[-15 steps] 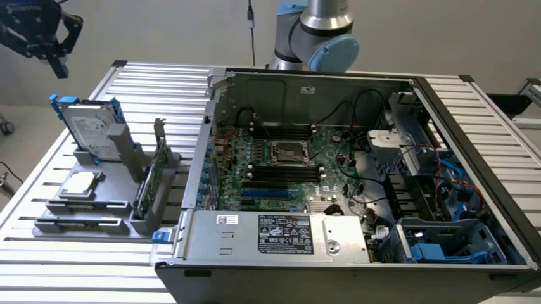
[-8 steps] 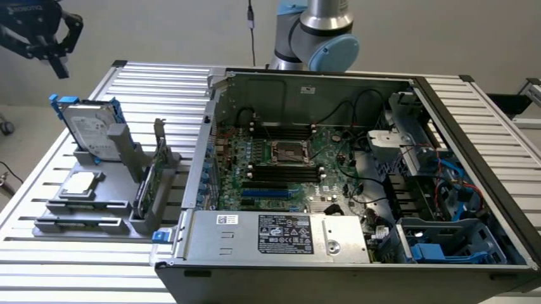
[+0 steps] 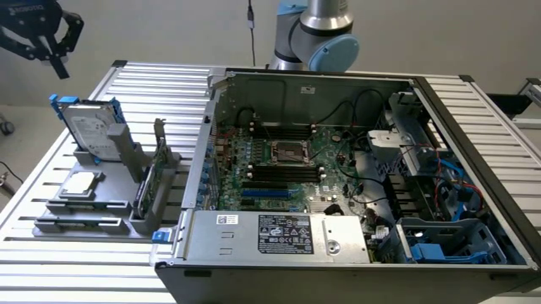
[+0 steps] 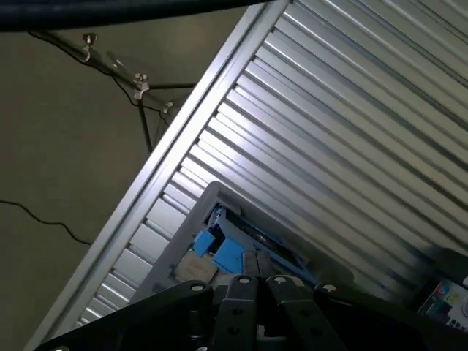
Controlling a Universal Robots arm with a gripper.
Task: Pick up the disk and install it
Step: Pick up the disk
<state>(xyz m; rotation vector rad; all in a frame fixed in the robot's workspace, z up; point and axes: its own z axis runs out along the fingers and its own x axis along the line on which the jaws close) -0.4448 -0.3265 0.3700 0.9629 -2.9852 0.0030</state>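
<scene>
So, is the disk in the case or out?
Out: the disk stands on edge in the grey rack beside the open case.

Soft even light, glare on the tabletop (image 4: 344, 117)

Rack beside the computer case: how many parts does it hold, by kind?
Disk: 1
Chip: 1
Card: 1
Total: 3

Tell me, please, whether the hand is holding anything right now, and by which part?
Nothing is held. The hand is shut and empty, up in the air, apart from the disk, which stands on edge in the grey rack.
</scene>
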